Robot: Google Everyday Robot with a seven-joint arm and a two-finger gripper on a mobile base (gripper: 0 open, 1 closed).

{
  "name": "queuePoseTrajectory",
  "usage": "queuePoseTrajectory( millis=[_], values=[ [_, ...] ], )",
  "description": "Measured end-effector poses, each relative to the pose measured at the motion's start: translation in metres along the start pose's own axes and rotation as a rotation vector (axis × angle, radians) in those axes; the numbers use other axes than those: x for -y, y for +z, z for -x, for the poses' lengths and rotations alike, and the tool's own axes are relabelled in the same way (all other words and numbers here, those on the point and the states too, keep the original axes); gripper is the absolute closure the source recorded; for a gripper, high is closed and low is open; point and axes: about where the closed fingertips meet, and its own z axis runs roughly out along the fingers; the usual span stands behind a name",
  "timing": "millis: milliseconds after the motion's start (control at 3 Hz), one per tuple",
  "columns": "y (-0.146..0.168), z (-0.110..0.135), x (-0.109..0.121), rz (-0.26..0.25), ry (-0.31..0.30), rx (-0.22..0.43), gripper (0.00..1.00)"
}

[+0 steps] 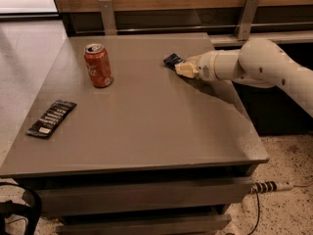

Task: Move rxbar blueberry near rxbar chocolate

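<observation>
Grey bench is carrying three things. Right of the can, the blue bar is lying at the tip of the hand; whether the hand is pinching it I cannot tell. Front-left of the can, the black bar is lying, the can standing roughly between them.

Red can on a grey table.
The can stands upright at far left; a power strip lies on the speckled floor, right. The gripper sits low over the tabletop's far right.
</observation>
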Motion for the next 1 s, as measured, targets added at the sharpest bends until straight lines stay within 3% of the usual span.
queuePoseTrajectory(
  millis=[667,1000],
  values=[
    [-0.052,0.051,-0.010,0.027,-0.095,0.047,1.00],
    [-0.081,0.063,-0.036,0.057,-0.132,0.072,1.00]
  ],
)
